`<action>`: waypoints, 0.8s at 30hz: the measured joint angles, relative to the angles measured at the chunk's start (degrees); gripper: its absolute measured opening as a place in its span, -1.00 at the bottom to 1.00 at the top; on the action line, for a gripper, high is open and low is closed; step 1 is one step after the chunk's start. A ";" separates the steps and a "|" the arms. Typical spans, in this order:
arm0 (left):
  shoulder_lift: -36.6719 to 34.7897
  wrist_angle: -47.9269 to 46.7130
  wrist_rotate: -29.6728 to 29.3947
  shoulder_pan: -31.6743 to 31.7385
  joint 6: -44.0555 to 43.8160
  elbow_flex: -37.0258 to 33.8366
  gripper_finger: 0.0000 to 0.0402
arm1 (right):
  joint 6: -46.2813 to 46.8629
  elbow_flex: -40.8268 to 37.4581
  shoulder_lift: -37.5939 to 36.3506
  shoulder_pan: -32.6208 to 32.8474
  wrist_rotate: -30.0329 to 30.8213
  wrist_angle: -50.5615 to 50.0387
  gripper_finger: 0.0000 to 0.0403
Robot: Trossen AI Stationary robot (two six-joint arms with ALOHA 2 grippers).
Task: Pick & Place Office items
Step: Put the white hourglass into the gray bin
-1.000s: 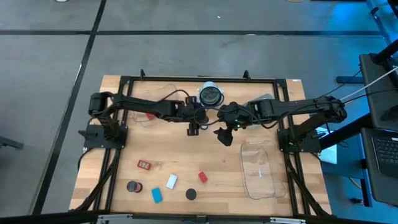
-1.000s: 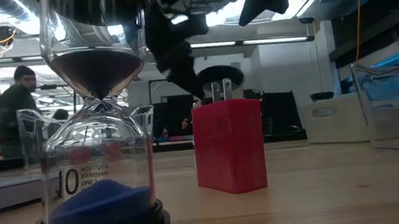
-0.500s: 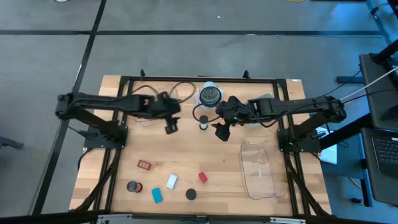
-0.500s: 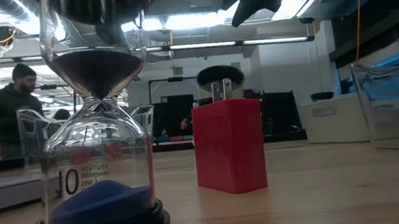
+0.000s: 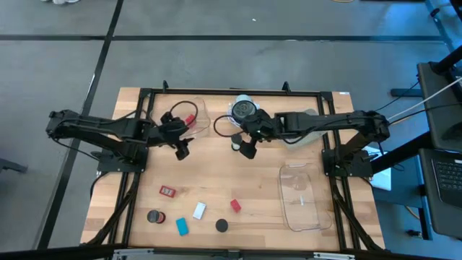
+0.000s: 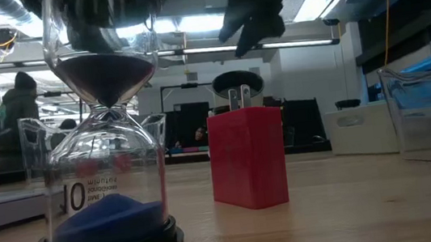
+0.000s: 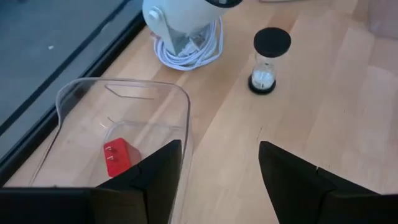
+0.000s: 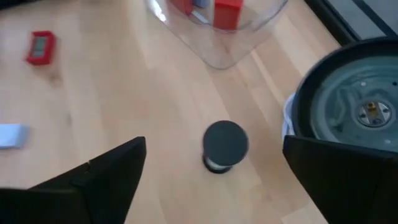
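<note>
In the right wrist view a small hourglass (image 8: 225, 145) with a black cap stands on the wood between my right gripper's (image 8: 214, 163) wide-open fingers, below them and untouched. From above, that gripper (image 5: 246, 149) hovers just right of the hourglass (image 5: 235, 145). My left gripper (image 5: 181, 150) is open with nothing in it, beside the left clear tray (image 5: 189, 108), which holds a red plug block (image 7: 116, 157). Near the front edge lie a red-framed tag (image 5: 167, 191), a white block (image 5: 199, 210), a blue block (image 5: 182, 226), a red block (image 5: 235, 205) and two black discs (image 5: 153, 216).
A round white-rimmed dark object (image 5: 245, 110) with a coiled white cable sits at the far middle. A second clear tray (image 5: 299, 195) stands at the right. Seen level from the table top, a large hourglass (image 6: 109, 149) and another red plug block (image 6: 247, 158) stand close to the camera.
My left gripper has drawn back from the table's middle toward the left edge, ending beside the left tray; the small hourglass stands alone where it was. My right gripper has moved left toward that hourglass and sunk a little.
</note>
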 joint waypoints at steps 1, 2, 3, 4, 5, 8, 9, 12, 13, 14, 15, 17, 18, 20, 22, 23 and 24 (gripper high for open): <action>-0.61 -0.52 -0.56 -0.33 -0.49 -0.42 0.06 | -0.10 0.00 0.68 -0.48 0.21 -0.18 0.95; -1.12 -0.40 -1.09 -0.58 -0.96 -0.70 0.06 | -0.03 0.02 1.35 -0.99 0.23 -0.07 0.97; -1.57 -0.27 -1.43 -0.76 -1.16 -0.89 0.06 | 0.26 0.01 1.87 -1.50 0.25 -0.28 0.98; -2.07 -0.43 -1.74 -1.00 -1.19 -1.09 0.06 | 0.47 -0.02 2.40 -1.91 0.26 -0.62 0.98; -2.36 -0.46 -1.87 -1.20 -1.21 -1.13 0.06 | 0.96 -0.02 2.96 -2.26 0.39 0.04 0.97; -2.83 -0.40 -1.88 -1.72 -1.17 -1.13 0.06 | 6.46 0.02 4.41 -3.46 0.85 0.95 0.95; -2.89 -0.28 -2.00 -1.87 -1.10 -1.13 0.05 | 8.84 0.07 5.01 -3.87 0.81 1.61 0.94; -2.96 -0.43 -2.57 -2.14 -0.07 -1.13 0.05 | 15.08 0.02 6.82 -4.96 0.84 1.69 0.94; -2.96 -0.51 -2.62 -2.14 0.28 -1.13 0.06 | 16.96 0.04 7.44 -5.19 1.11 1.79 0.94; -2.96 -0.54 -2.72 -2.14 0.51 -1.13 0.06 | 18.40 0.02 8.15 -5.29 1.84 1.58 0.94; -2.96 -0.48 -2.80 -2.14 0.98 -1.13 0.06 | 19.48 0.02 8.90 -5.28 2.54 2.04 0.94; -2.96 -0.67 -2.88 -2.14 1.98 -1.13 0.05 | 20.70 0.04 10.13 -4.99 4.35 2.83 0.94; -2.96 -0.66 -2.90 -2.14 2.49 -1.13 0.05 | 21.14 0.04 10.58 -4.82 5.13 2.97 0.94; -2.96 -0.76 -3.02 -2.14 3.02 -1.13 0.05 | 21.41 0.04 11.25 -4.52 5.53 3.72 0.94; -2.96 -0.78 -3.06 -2.14 3.09 -1.13 0.05 | 21.43 0.04 11.40 -4.35 5.27 4.57 0.94; -2.96 -0.95 -3.08 -2.14 3.11 -1.13 0.05 | 21.49 0.04 11.40 -4.15 5.05 5.18 0.94; -2.96 -1.31 -3.09 -2.14 3.11 -1.13 0.05 | 21.59 0.04 11.40 -3.97 5.07 5.76 0.94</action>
